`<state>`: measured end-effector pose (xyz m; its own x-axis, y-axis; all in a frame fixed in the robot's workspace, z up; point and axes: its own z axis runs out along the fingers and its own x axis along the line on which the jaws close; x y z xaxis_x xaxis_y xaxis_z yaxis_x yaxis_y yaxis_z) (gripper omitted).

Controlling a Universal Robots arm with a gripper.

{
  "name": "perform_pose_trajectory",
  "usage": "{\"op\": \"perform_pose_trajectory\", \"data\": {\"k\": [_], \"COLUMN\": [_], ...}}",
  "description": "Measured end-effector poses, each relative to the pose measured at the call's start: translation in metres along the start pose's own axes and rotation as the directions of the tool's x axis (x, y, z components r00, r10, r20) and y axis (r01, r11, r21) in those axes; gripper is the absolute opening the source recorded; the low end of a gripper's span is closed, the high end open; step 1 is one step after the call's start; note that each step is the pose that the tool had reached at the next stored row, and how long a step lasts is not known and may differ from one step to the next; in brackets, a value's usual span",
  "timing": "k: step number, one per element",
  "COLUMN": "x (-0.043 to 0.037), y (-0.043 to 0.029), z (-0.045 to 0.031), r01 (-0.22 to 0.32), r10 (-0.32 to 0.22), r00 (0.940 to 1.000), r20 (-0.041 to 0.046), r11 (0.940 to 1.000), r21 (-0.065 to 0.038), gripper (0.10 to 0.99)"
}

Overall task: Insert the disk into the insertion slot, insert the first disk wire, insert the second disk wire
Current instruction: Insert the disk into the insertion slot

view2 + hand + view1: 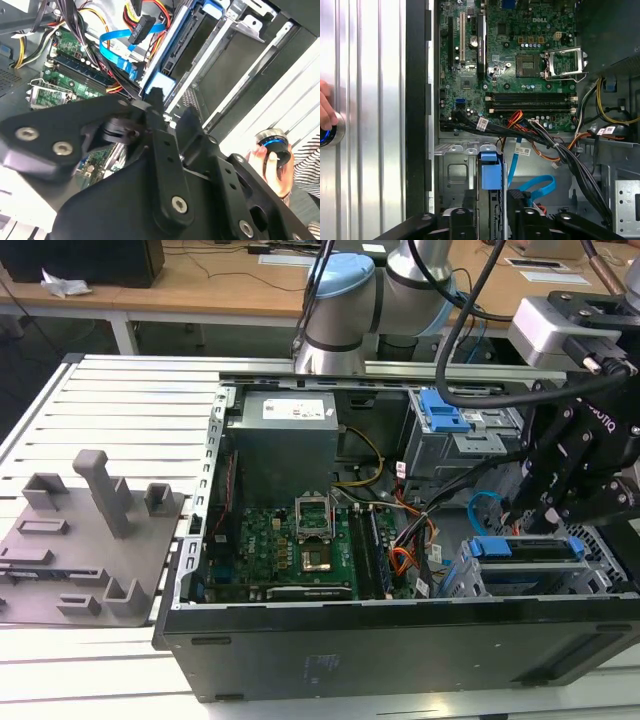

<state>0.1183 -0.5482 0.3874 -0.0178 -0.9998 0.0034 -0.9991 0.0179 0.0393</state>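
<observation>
The disk (525,548) stands on edge in the insertion slot (462,585) at the case's corner on the exterior view's right; its blue carrier (490,172) shows in both wrist views. My gripper (540,525) comes down from above and straddles the disk's top edge (162,82), closing on it. The second disk wire (538,186), a flat light-blue cable, loops loose beside the slot and is plugged into nothing. A dark plug on red and yellow wires (142,27) hangs free by the light-blue cable (116,50). I cannot tell which is the first disk wire.
The motherboard (290,540) and power supply (285,435) fill the open case. A taller cage with a blue latch (445,412) stands behind the gripper. A grey fixture plate (90,540) lies on the exterior view's left. A person's hand (260,157) holds a knob outside the case.
</observation>
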Motion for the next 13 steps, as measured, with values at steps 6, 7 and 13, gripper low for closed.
{"op": "perform_pose_trajectory", "data": {"k": [6,7,13], "x": [0.0,0.0,-0.0004], "y": [0.0,0.0,-0.0103], "z": [0.0001,0.0001,-0.0002], "r01": [0.0,0.0,0.0], "r10": [0.0,0.0,0.0], "r00": [1.0,1.0,1.0], "r20": [0.0,0.0,-0.0005], "r11": [1.0,1.0,1.0], "r21": [0.0,0.0,-0.002], "gripper": [0.106,0.106,0.106]}}
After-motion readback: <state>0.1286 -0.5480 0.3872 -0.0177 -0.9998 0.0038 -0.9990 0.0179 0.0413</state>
